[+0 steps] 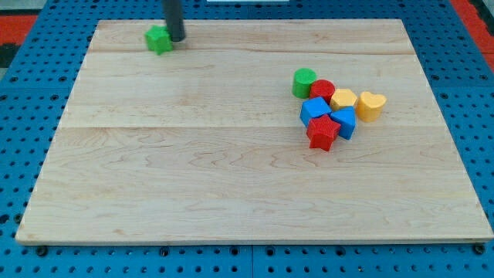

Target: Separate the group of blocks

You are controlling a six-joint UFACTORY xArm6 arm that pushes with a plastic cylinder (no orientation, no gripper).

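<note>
A tight group of blocks sits at the view's right: a green cylinder (304, 81), a red cylinder (323, 90), a yellow block (343, 99), a yellow heart (371, 105), a blue cube (315, 110), a blue block (344, 121) and a red star (323, 132). They touch or nearly touch one another. A lone green block (158, 38) lies at the view's top left. My tip (177, 38) rests right beside that green block, on its right side, far from the group.
The wooden board (193, 170) lies on a blue perforated table (23, 100). The board's top edge runs just behind the lone green block.
</note>
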